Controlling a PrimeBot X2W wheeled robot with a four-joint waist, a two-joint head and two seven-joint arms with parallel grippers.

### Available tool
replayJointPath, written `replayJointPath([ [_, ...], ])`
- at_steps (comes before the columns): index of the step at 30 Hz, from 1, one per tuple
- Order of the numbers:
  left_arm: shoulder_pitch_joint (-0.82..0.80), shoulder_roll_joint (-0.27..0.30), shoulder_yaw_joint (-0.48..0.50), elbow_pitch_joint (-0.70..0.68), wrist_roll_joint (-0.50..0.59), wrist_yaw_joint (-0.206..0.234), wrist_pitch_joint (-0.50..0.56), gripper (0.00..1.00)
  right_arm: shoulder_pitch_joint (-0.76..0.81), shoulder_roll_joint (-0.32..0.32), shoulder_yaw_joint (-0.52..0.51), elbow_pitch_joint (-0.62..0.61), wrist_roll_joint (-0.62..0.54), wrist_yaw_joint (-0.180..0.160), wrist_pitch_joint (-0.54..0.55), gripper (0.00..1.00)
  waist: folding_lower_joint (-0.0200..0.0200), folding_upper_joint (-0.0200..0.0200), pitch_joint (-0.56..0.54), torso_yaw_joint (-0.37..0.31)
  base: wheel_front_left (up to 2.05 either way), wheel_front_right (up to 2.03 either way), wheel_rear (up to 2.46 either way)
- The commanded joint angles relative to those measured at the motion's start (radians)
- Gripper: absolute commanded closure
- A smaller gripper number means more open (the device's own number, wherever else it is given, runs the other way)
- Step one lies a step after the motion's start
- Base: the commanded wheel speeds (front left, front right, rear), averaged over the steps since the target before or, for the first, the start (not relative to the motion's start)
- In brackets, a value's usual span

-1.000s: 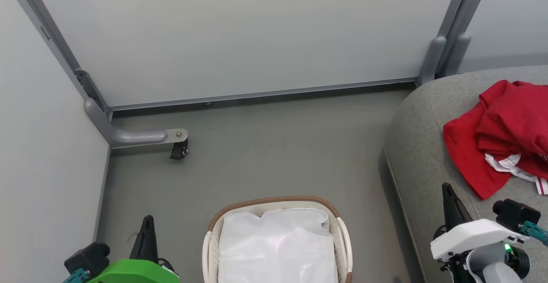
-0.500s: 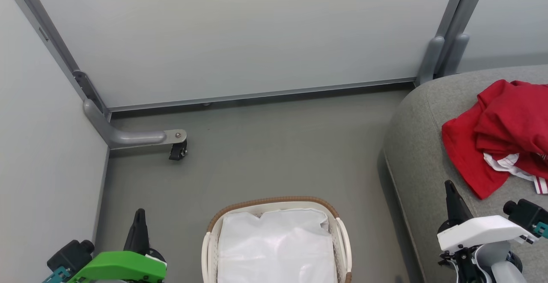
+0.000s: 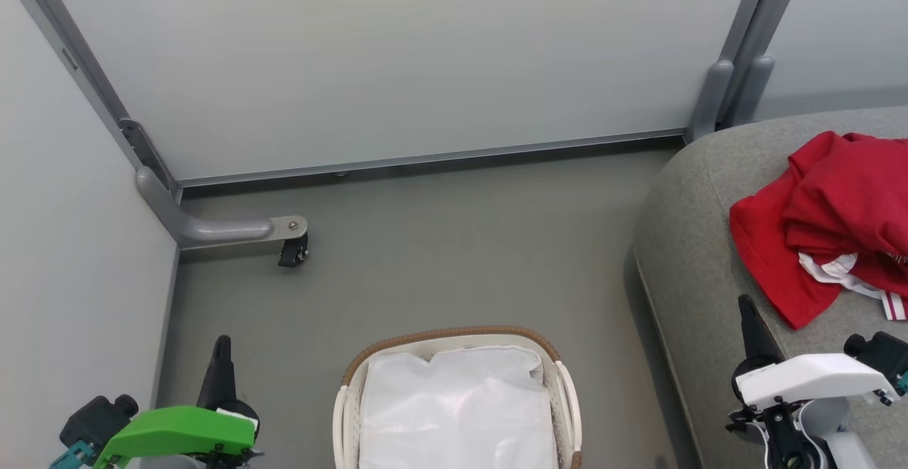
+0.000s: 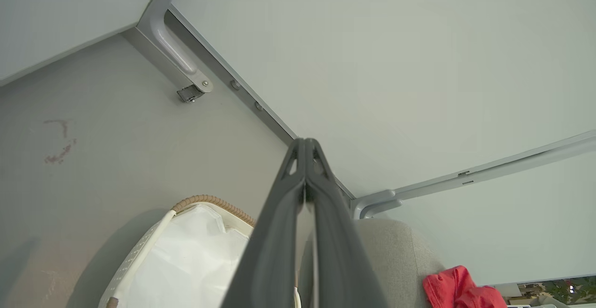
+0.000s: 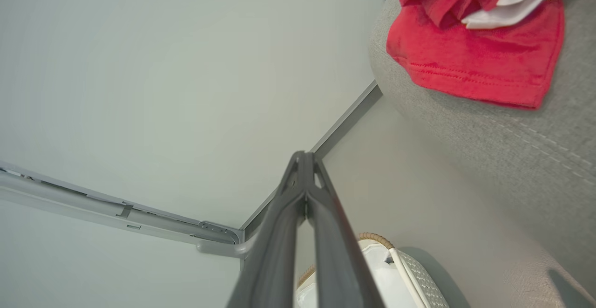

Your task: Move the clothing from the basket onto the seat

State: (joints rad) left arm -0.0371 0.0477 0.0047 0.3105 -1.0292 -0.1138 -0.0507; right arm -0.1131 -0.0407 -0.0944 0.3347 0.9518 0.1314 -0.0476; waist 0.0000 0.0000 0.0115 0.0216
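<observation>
Nothing here can be read from where I stand: no word, number, brand mark or sign is legible on any surface. The clothing (image 3: 830, 213) lies crumpled, showing plain red cloth and a white striped edge, and no lettering can be made out on it.
</observation>
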Motion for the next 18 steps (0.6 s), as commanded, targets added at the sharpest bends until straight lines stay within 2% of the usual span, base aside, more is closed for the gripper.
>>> replayJointPath([
  [1, -0.03, 0.005, 0.01, -0.014, -0.03, -0.004, 0.008, 1.0, -0.002, -0.007, -0.004, -0.016, 0.032, -0.001, 0.006, 1.0, 0.0, 0.0, 0.0, 0.0, 0.0, 0.0, 0.0],
  [18, -0.044, 0.005, 0.041, -0.031, -0.196, -0.01, 0.056, 1.0, 0.0, -0.009, -0.009, -0.039, 0.221, -0.001, 0.055, 1.0, 0.0, 0.0, -0.002, -0.005, 0.0, 0.0, 0.0],
])
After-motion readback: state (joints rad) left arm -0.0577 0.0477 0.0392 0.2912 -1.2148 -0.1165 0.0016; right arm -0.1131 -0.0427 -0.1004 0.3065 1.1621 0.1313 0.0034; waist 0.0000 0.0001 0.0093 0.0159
